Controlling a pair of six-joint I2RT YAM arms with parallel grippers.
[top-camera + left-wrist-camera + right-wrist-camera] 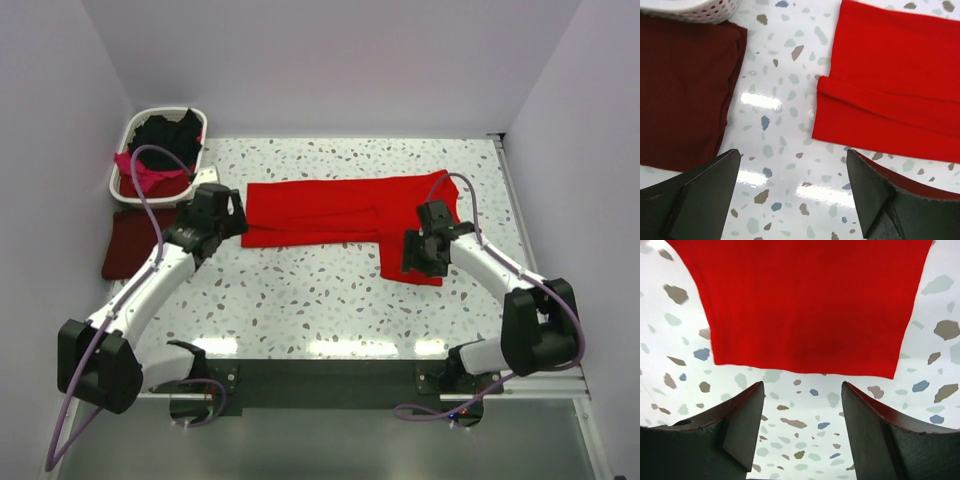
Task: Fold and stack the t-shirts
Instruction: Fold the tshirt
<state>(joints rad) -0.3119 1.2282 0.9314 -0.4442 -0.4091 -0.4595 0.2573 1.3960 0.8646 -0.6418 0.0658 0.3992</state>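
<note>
A bright red t-shirt [330,210] lies spread flat across the middle of the table, folded into a long band, with one part reaching toward the near side at its right end. My left gripper [236,218] hovers open at the shirt's left edge, over bare tabletop between the red cloth [890,85] and a folded dark maroon t-shirt [680,90]. My right gripper [414,260] is open too, just short of the near hem of the red cloth [805,300]. Neither holds anything between its fingers [705,195] [735,425].
A white laundry basket [170,110] stands at the back left with a black shirt [165,132] and a magenta-pink one [145,175] inside. The maroon shirt [128,245] lies just in front of it. Walls close in the left, back and right sides.
</note>
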